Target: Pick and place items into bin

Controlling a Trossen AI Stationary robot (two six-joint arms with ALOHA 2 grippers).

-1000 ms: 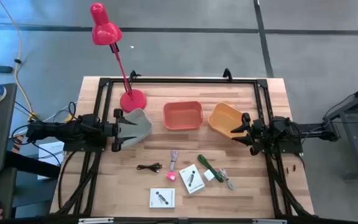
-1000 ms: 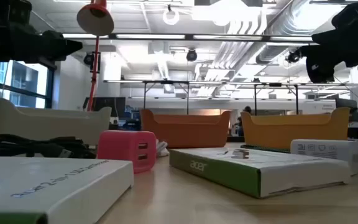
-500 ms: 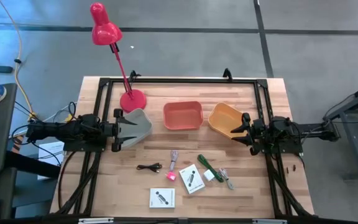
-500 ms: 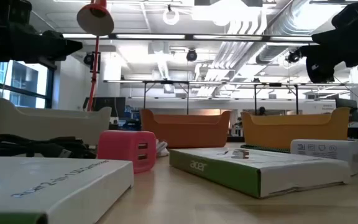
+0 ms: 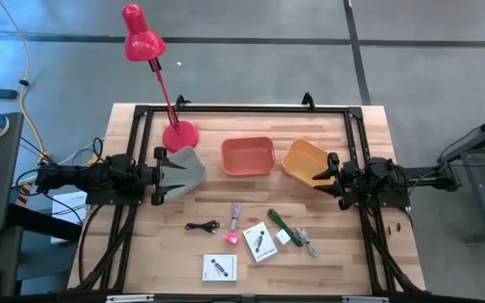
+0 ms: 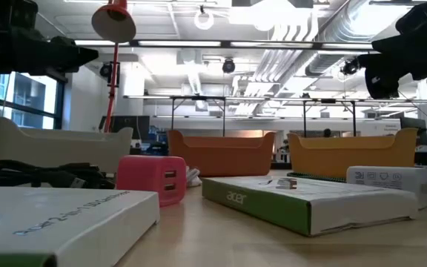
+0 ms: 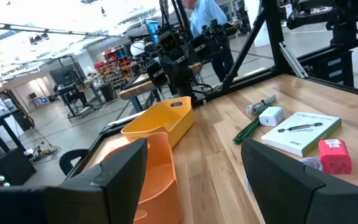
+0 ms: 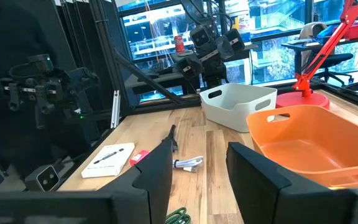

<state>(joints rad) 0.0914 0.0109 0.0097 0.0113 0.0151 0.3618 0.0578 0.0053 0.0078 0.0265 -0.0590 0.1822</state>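
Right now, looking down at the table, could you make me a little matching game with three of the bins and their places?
Things:
1. grey bin
2. red bin
3. yellow bin

Places:
A. in the middle of the row of bins
B. just in front of the right gripper
C. at the left gripper, next to the red lamp base

Pairs: 1-C, 2-A, 3-B
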